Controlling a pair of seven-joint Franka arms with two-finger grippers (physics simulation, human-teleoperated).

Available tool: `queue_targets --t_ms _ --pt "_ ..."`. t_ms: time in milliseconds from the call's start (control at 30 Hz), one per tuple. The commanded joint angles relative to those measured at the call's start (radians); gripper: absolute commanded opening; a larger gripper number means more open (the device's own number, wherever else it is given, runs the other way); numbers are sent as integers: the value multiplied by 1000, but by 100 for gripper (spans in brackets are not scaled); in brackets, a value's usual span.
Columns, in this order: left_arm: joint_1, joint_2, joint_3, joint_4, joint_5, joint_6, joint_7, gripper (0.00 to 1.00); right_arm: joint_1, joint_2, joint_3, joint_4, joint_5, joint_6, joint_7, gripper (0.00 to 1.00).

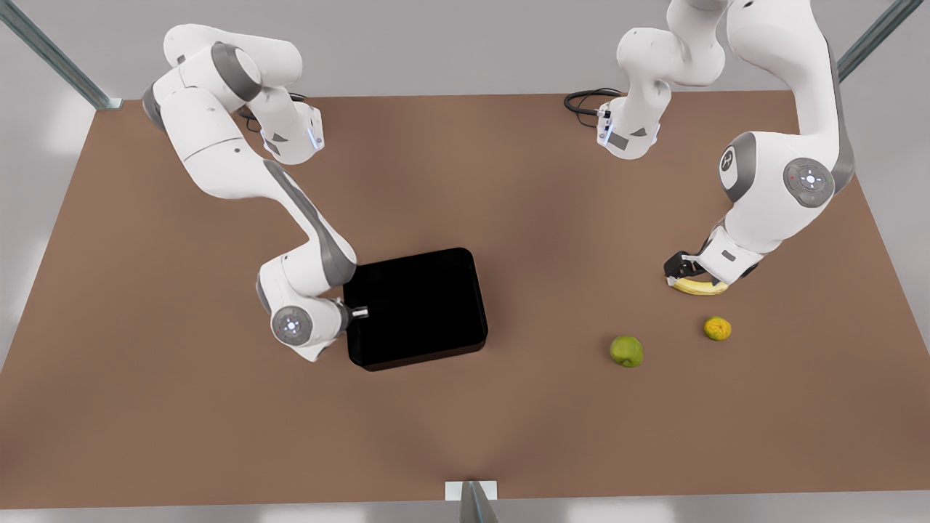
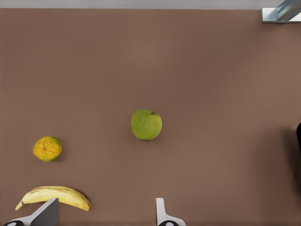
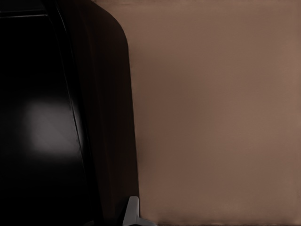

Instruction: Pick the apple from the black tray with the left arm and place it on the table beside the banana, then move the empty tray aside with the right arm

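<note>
apple (image 1: 626,351) lies exposed; left gripper (image 1: 683,270) overlaps banana (image 1: 700,288).

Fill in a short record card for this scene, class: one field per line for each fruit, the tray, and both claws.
apple: on the table, out of the tray, apart from the other fruit
banana: on the table, beneath the left claw
orange fruit: on the table beside the banana
black tray: empty
left claw: open, above the banana's end, holding nothing
right claw: at the tray's rim on the front view's left; grip cannot be told
</note>
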Motion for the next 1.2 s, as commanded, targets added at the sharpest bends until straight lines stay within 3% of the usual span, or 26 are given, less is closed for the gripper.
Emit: queue_targets --t_ms 0,200,267,500,667,833,1167 --pt "1 -1 1 1 1 -1 2 100 -8 -33 -3 7 2 -122 -18 9" --pt "1 -1 1 1 1 -1 2 100 -34 -139 -112 27 20 -338 -208 9" --pt "1 -1 -1 1 1 -1 2 100 -34 -180 -200 27 56 -389 -312 9" --pt "1 -1 -1 1 1 -1 2 100 -34 -203 -427 27 56 -418 -607 9" --pt "-10 18 -19 24 50 1 -90 100 -34 -199 -533 55 56 -418 -773 9" --pt "-19 27 -36 27 90 7 -92 100 -34 -166 -562 56 57 -391 -802 9" --pt "-21 27 -36 27 95 2 -81 100 -47 -5 -582 56 59 -156 -791 10"
